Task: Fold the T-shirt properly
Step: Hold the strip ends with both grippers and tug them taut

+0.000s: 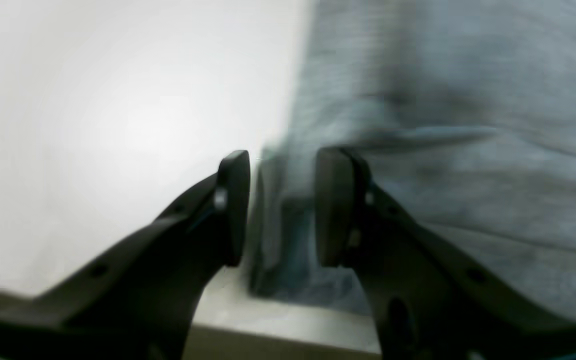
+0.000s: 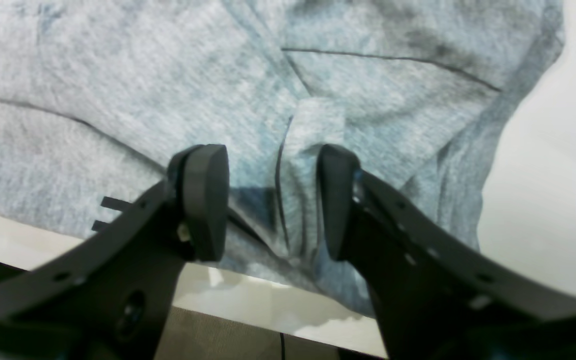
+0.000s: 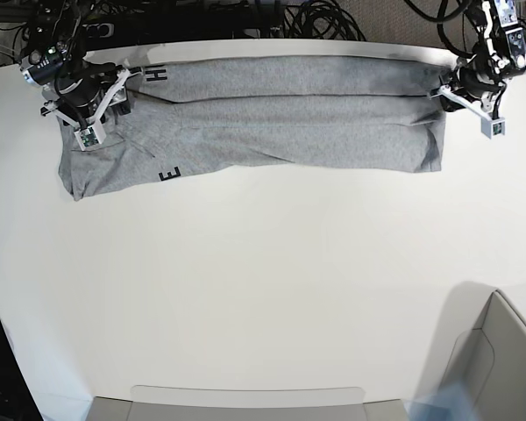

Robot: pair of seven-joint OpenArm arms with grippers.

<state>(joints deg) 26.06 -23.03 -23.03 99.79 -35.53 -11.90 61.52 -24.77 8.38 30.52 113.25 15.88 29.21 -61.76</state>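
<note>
The heather-grey T-shirt [image 3: 289, 114] lies folded lengthwise into a long band along the far edge of the white table [image 3: 263, 281]. Black letters [image 3: 169, 175] show near its left end. My right gripper [image 3: 114, 88] is over that left end. In the right wrist view it [image 2: 273, 200] stands open, with a raised fold of the T-shirt [image 2: 118, 100] between its fingers. My left gripper [image 3: 445, 91] is at the band's right end. In the left wrist view it [image 1: 280, 207] is open, straddling the side edge of the T-shirt [image 1: 468, 175] near the table edge.
A grey box [image 3: 500, 368] stands at the near right corner, and a flat grey tray [image 3: 245, 403] lies along the near edge. Cables [image 3: 316, 17] run behind the table's far edge. The shirt hangs close to that edge.
</note>
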